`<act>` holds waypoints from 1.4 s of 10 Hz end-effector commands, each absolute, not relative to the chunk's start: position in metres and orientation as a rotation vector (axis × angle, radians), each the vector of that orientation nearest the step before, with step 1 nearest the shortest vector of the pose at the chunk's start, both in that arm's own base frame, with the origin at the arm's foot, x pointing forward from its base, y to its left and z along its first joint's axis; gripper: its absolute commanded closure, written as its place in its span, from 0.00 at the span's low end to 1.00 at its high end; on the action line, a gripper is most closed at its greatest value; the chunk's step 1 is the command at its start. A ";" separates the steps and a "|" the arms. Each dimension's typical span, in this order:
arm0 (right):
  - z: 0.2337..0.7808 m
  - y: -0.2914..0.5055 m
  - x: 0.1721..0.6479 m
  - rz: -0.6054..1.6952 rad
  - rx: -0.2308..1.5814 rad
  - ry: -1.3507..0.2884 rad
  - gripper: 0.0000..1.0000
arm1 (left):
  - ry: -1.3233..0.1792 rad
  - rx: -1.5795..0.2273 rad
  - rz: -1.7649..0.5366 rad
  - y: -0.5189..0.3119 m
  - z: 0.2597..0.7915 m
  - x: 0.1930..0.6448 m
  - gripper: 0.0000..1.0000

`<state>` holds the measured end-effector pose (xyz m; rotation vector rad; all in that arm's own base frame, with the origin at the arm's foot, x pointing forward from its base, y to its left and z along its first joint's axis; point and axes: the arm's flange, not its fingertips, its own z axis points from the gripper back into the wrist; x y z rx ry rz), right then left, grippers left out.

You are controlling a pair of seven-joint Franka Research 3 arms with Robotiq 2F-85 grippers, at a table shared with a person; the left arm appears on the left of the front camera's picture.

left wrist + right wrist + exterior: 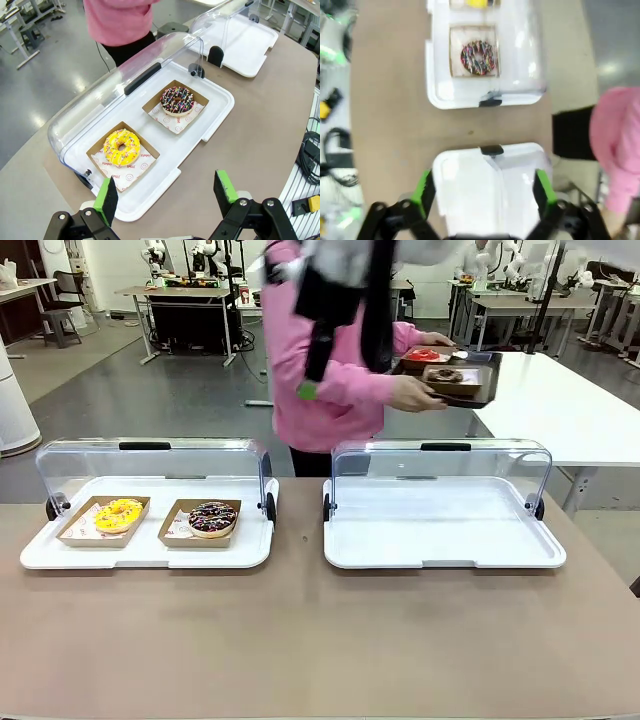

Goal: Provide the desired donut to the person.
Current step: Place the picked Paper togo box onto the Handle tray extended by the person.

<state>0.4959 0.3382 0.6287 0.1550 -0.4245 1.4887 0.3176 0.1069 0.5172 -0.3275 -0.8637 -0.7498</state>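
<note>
Person in a pink hoodie is standing at the far side of the table, holding a dark tray with both hands; right-side hand is gripping its near edge. On that tray are sitting a red-frosted donut and a chocolate donut. Left white display tray with its clear lid raised is holding a yellow donut and, just right of it, a chocolate sprinkle donut, each in a cardboard box. Right display tray is sitting open. Left gripper is hovering short of the near edge of the left tray, jaws spread wide, holding nothing. Right gripper is hanging over the right tray, jaws wide apart.
</note>
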 end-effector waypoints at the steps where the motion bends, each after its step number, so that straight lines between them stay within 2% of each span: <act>1: 0.606 0.216 0.432 1.414 0.348 -0.568 0.00 | -0.864 -0.343 -0.736 0.106 0.518 0.317 0.00; 4: 0.561 0.095 0.406 1.143 0.370 -0.750 0.00 | -0.864 -0.343 -0.736 0.106 0.518 0.317 0.00; 7: 0.520 0.019 0.401 1.014 0.481 -0.797 0.00 | -0.864 -0.343 -0.736 0.106 0.518 0.317 0.00; 10: 0.507 -0.019 0.412 1.075 0.507 -0.813 0.00 | -0.864 -0.343 -0.736 0.106 0.518 0.317 0.00; 14: 0.502 -0.033 0.418 1.051 0.475 -0.824 0.00 | -0.864 -0.343 -0.736 0.106 0.518 0.317 0.00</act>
